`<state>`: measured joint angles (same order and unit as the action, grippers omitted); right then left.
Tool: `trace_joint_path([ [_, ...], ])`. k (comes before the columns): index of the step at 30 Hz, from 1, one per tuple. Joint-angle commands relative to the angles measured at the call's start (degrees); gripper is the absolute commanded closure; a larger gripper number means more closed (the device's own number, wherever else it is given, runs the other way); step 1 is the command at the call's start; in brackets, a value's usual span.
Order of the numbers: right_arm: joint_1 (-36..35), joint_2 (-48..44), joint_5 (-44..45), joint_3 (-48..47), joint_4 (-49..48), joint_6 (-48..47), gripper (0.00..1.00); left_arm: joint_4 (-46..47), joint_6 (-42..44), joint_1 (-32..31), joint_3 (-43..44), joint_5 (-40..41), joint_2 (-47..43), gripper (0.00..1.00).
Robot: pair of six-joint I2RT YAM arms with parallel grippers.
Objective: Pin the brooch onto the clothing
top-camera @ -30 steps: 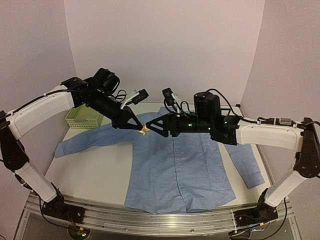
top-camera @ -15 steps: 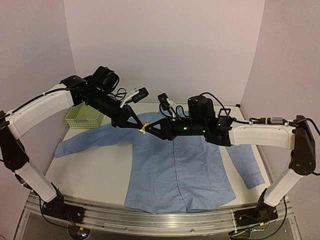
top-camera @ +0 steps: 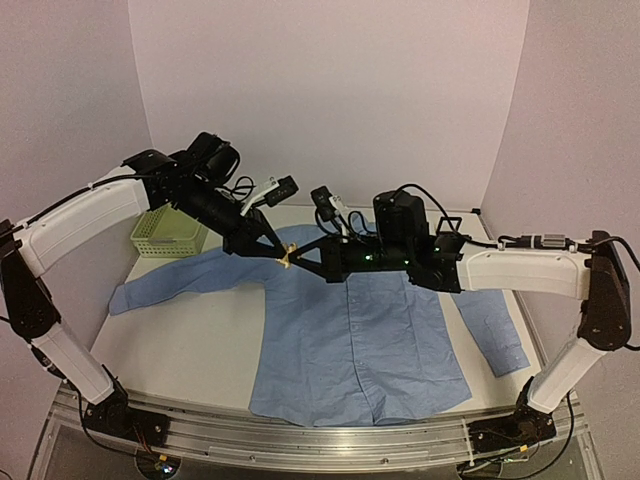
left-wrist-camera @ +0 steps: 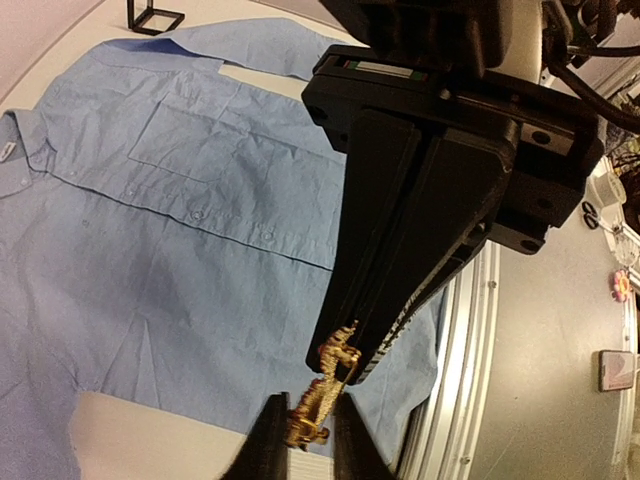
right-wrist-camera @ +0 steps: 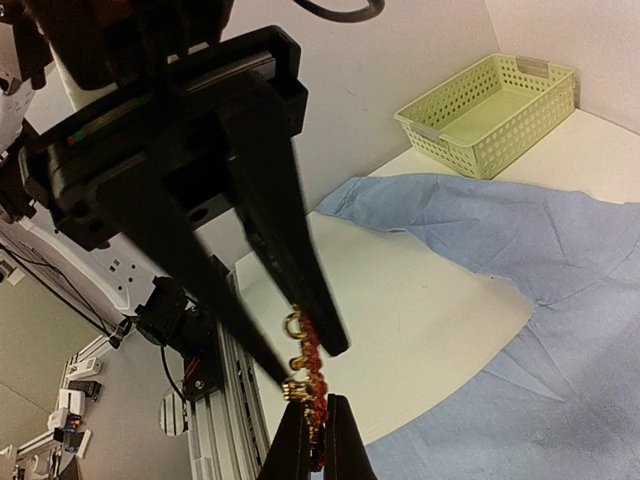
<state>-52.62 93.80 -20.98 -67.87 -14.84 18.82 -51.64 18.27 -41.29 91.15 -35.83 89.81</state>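
Observation:
The brooch [top-camera: 288, 259], a tiny gold and red ornament, hangs in mid-air above the light blue shirt [top-camera: 360, 330], which lies flat on the table. Both grippers meet at it tip to tip. My right gripper [right-wrist-camera: 319, 405] is shut on one end of the brooch [right-wrist-camera: 305, 365]. My left gripper [left-wrist-camera: 303, 410] has its fingers parted on either side of the other end of the brooch [left-wrist-camera: 325, 385]. In the top view the left gripper [top-camera: 281, 256] comes from the left and the right gripper [top-camera: 295, 262] from the right, above the shirt's left shoulder.
A pale green basket [top-camera: 165, 233] stands at the back left beside the shirt's sleeve. A small black square frame [left-wrist-camera: 155, 15] stands beyond the collar. The shirt lies under the grippers. The aluminium rail [top-camera: 300, 440] runs along the near edge.
My right gripper has moved left up to the brooch and shut on it. My left gripper's fingers, shut on the brooch before, have parted.

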Motion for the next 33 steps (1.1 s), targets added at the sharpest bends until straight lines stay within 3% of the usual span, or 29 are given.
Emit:
trace_joint_path([
  [1,0.1,-0.8,1.5,-2.7,-0.9,1.6,1.0,-0.4,1.7,-0.2,3.9,-1.6,-0.4,0.63],
  [3,0.2,-1.2,2.1,-3.3,-1.5,2.4,1.0,0.9,2.1,0.1,3.3,-1.7,-1.7,0.45],
  [6,0.5,-2.1,2.9,-4.1,-4.2,5.1,1.0,6.0,0.8,1.5,0.1,-2.1,-5.4,0.28],
  [11,0.5,-4.8,4.2,-3.7,-14.0,9.3,1.0,25.0,-7.7,5.5,-11.6,-4.3,-16.3,0.17],
  [13,0.5,-5.7,4.6,-3.4,-17.5,9.9,1.0,31.9,-10.5,5.8,-15.8,-7.1,-19.1,0.21],
  [17,0.3,-6.6,5.4,-2.5,-25.9,9.7,1.0,44.2,-23.1,5.8,-19.5,-13.1,-19.3,0.43],
  [23,-0.5,-5.9,6.9,-2.0,-32.6,8.5,1.0,59.5,-36.6,4.5,-19.8,-15.3,-15.3,0.41],
  [33,-1.1,-5.5,7.3,-1.5,-35.1,7.7,1.0,67.3,-40.5,2.1,-18.0,-15.1,-11.5,0.46],
])
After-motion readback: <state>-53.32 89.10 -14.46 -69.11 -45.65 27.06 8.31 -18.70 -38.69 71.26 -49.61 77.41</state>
